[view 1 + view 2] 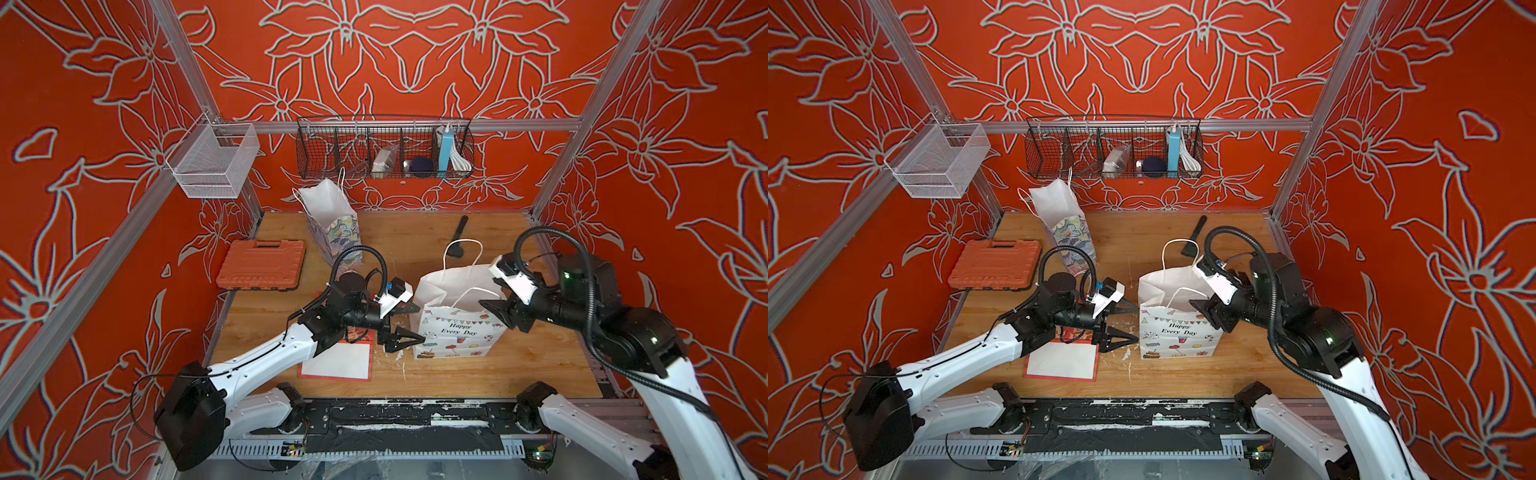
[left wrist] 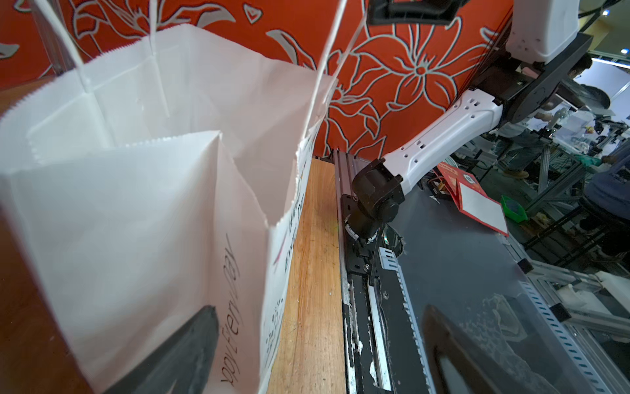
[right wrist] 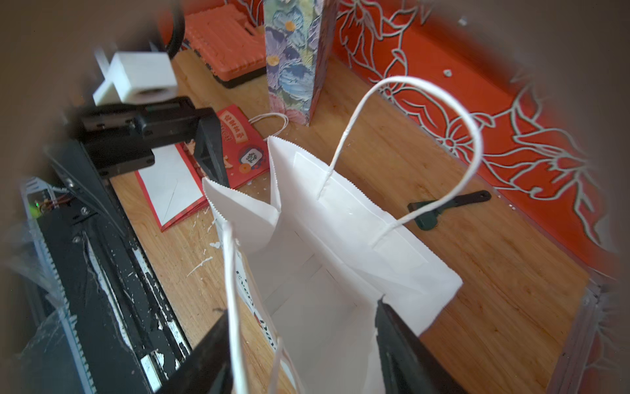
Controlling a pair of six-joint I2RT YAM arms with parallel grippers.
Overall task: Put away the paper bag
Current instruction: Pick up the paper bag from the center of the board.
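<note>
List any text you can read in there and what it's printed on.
"Happy Every Day": on the front of the white paper bag, among small party pictures.
Characters on the red envelope: too blurred to read.
Items in the wire basket: no legible labels.

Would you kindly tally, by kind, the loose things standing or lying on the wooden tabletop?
Paper bags: 2 (white printed bag, floral bag)
Orange case: 1
Red envelope: 1
Black hand tool: 1
Total: 5
</note>
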